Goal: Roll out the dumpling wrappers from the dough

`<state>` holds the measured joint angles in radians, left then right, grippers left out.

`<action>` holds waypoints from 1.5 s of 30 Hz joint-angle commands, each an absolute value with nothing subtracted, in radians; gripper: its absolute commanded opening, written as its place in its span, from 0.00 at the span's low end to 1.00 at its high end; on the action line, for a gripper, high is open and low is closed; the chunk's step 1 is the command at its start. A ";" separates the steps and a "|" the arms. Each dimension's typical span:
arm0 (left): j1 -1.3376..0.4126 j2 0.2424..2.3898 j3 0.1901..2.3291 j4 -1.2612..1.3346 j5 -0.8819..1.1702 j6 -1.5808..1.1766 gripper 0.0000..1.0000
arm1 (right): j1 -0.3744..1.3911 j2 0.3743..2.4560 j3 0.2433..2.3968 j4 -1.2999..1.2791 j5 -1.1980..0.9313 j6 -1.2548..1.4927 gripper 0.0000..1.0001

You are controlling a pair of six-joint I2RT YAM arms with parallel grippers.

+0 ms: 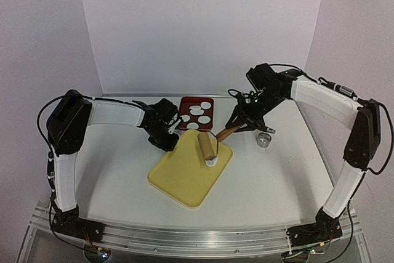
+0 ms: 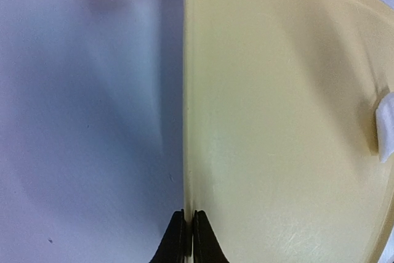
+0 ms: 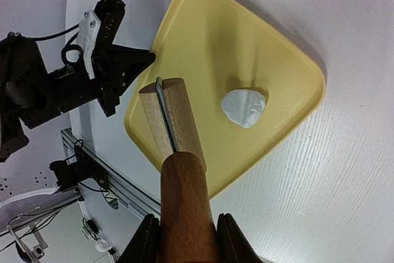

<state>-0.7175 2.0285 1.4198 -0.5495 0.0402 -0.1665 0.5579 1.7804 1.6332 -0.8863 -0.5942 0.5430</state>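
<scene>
The left end effector (image 2: 188,238) was closed, its tips at the board's (image 2: 277,121) 11 o'clock rim; whether they pinched the rim I could not tell. The right end effector (image 3: 184,238) gripped the roller (image 3: 172,121) by its wooden handle, with the barrel over the board's 1 o'clock part. The dough (image 3: 244,107), a small white lump, lay on the board near its 3 o'clock corner, just beside the barrel's end. The wrappers (image 1: 196,111) sat in the red tray (image 1: 186,104) at the board's 12 o'clock. A cutter (image 1: 265,140) stood on the surface (image 1: 277,177) at 3 o'clock, apart from the board.
</scene>
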 commanded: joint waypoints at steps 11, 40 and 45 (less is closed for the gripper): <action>-0.715 1.875 1.456 -0.641 -0.010 -0.597 0.56 | 0.589 1.819 1.741 -1.128 -0.393 0.268 0.00; -0.721 1.778 1.052 -0.629 0.179 -0.989 0.34 | 0.617 1.912 1.912 -1.141 -0.305 0.232 0.00; -0.721 1.806 1.071 -0.673 0.138 -0.958 0.25 | 0.617 1.895 1.889 -1.139 -0.283 0.235 0.00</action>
<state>-0.7193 1.7834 1.0395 -0.6218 0.1888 -0.9925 0.6098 1.9434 1.8736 -1.1435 -0.3070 0.2298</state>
